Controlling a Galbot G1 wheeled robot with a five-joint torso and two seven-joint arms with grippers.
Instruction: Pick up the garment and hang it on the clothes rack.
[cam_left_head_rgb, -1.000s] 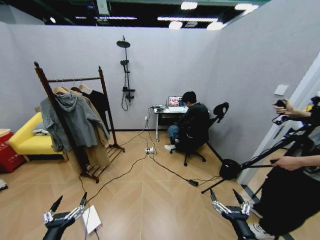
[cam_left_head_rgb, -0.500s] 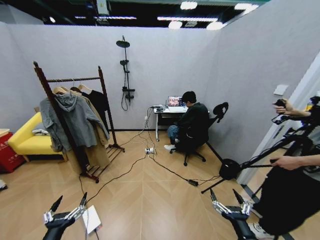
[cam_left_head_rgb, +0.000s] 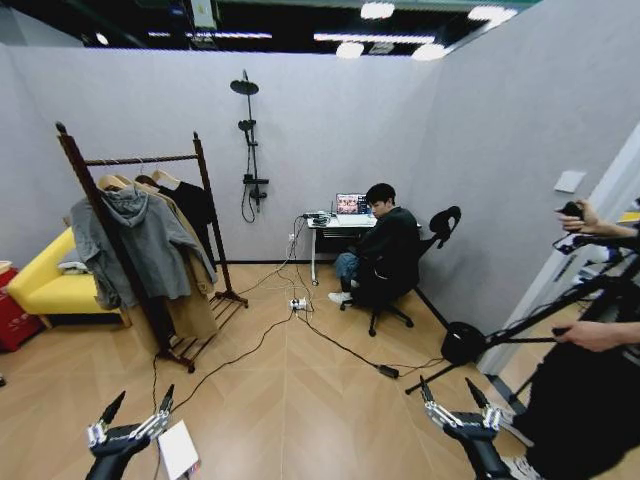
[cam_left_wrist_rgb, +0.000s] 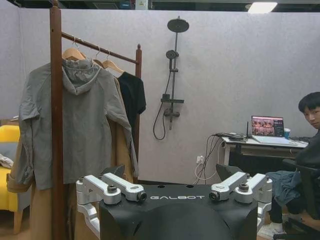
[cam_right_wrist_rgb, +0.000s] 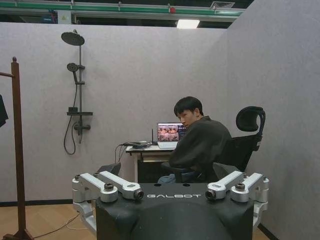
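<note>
Hanging state: garment (cam_left_head_rgb: 197, 203) already on the clothes rack (cam_left_head_rgb: 140, 250), on a pale wooden hanger, at the far end of the rail behind the other clothes
clothes rack: about 10 o'clock in head view, dark reddish-brown, two knob-topped posts, one rail, slatted base shelf on the wood floor
garment position: black, limp, last in the row; just beside the far post, partly hidden by the tan coat (cam_left_head_rgb: 190, 300); in left wrist view it shows next to that post (cam_left_wrist_rgb: 131, 92)
other clothes: grey hooded sweatshirt (cam_left_head_rgb: 140, 245) at the near end of the rail, tan coat between it and the garment
left gripper (cam_left_head_rgb: 133, 415): low at 7 o'clock in head view, well apart from the rack, fingers spread, holding nothing
right gripper (cam_left_head_rgb: 452, 402): low at 5 o'clock, fingers spread, holding nothing
floor: white paper-like sheet (cam_left_head_rgb: 178, 449) lying just beside the left gripper; cables running from the rack side toward the desk (cam_left_head_rgb: 335, 225)
desk: against the far wall near 12 o'clock, open laptop (cam_left_head_rgb: 350, 204) on it
yellow sofa (cam_left_head_rgb: 40, 285): behind the rack, at 9 o'clock
</note>
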